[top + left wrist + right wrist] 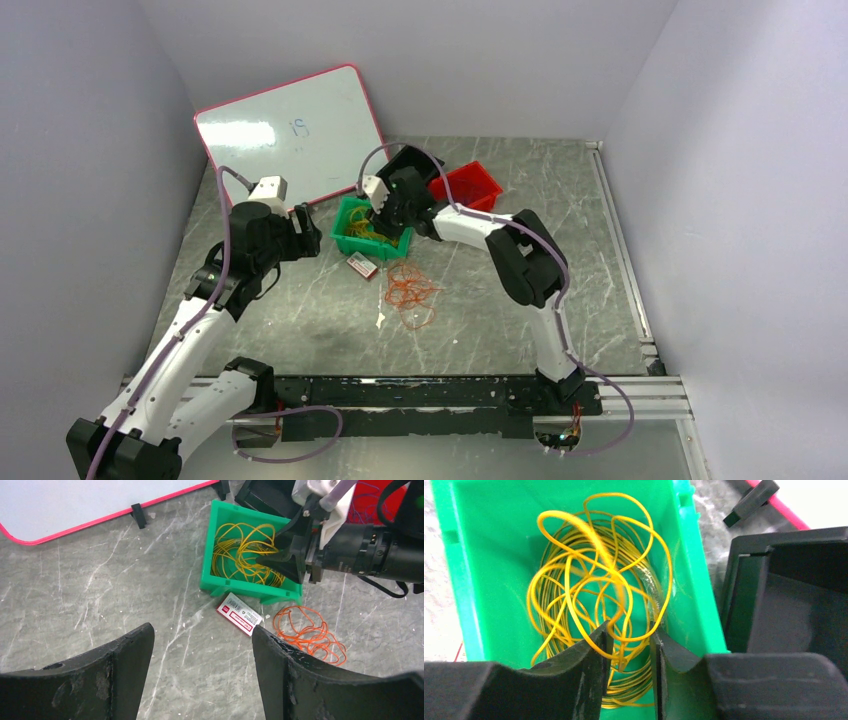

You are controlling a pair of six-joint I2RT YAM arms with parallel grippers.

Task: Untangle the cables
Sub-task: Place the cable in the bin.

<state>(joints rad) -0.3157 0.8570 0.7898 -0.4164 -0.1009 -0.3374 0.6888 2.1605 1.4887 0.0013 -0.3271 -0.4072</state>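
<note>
just within the green bin (691, 580) walls, right end effector (630, 641) straddles yellow cables (596, 597).

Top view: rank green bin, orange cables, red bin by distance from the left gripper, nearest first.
1. The green bin, just to the right of the left gripper.
2. The orange cables, further right and nearer the arm bases.
3. The red bin, farthest, right and toward the back.

Marbled table (300, 330) holds green bin (206, 555), orange cables (410, 292), small card (239, 614).

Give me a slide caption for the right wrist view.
Right fingers, slightly parted, amid yellow cables coiled in the green bin.
</note>
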